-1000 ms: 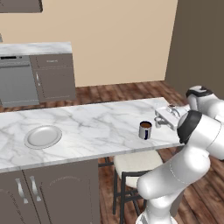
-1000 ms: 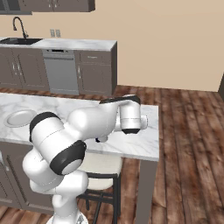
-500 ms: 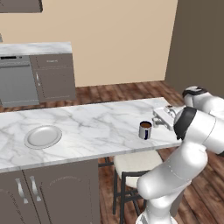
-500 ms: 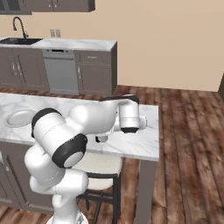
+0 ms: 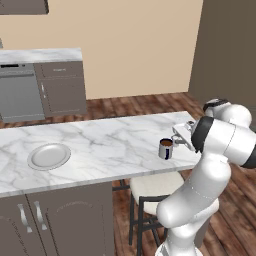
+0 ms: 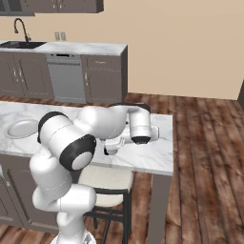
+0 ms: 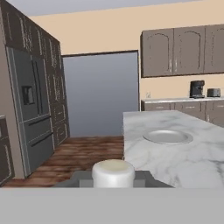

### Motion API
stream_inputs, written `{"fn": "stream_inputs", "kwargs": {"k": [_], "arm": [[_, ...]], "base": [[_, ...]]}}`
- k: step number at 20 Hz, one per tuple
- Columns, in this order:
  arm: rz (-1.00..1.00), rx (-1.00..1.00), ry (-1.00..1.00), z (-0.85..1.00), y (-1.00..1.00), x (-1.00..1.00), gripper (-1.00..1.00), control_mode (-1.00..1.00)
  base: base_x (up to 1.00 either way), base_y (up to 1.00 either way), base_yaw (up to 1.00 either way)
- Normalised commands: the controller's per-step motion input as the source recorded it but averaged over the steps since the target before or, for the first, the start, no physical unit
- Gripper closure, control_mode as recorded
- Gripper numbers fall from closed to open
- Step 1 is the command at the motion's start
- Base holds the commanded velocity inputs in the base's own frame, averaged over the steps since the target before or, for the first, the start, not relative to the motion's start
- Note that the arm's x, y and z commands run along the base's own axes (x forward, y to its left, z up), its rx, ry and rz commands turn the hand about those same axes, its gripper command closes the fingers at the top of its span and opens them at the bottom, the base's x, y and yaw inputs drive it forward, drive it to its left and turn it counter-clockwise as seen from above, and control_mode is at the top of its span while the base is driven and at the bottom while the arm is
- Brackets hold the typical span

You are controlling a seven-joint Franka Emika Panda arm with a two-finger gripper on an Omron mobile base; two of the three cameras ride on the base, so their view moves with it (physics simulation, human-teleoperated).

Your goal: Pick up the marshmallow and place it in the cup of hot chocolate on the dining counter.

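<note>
The arm's wrist has drawn in closer to the cup of hot chocolate [image 5: 166, 148].

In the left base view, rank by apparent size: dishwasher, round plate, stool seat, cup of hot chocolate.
1. dishwasher, though partly cut off
2. stool seat, partly hidden by the arm and counter
3. round plate
4. cup of hot chocolate

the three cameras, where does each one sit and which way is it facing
Left base view: behind the arm's left, looking down over the long white-grey marble dining counter, round grey plate and small grey mug of hot chocolate; white arm at lower right.
Right base view: behind the arm's right; same counter and plate; arm at lower left.
Hand view: on the hand, facing level along the counter towards the plate and a tall grey fridge.
Shared: counter and plate.
</note>
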Motion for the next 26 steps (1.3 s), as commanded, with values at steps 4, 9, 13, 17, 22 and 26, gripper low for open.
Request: {"fn": "stream_inputs", "kwargs": {"k": [4, 9, 13, 17, 22, 26], "arm": [[0.00, -0.01, -0.05, -0.12, 0.00, 0.07, 1.00, -1.00], [0.00, 0.00, -0.02, 0.00, 0.00, 0.08, 1.00, -1.00], [0.00, 0.00, 0.00, 0.00, 0.00, 0.16, 1.00, -1.00], [0.00, 0.00, 0.00, 0.00, 0.00, 0.25, 1.00, -1.00], [0.00, 0.00, 0.00, -0.14, 0.00, 0.23, 1.00, -1.00], [0.00, 0.00, 0.00, -0.21, 0.00, 0.26, 1.00, -1.00]], "base": [[0.00, 0.00, 0.00], [0.00, 0.00, 0.00], [0.00, 0.00, 0.00], [0.00, 0.00, 0.00], [0.00, 0.00, 0.00], [0.00, 0.00, 0.00]]}}
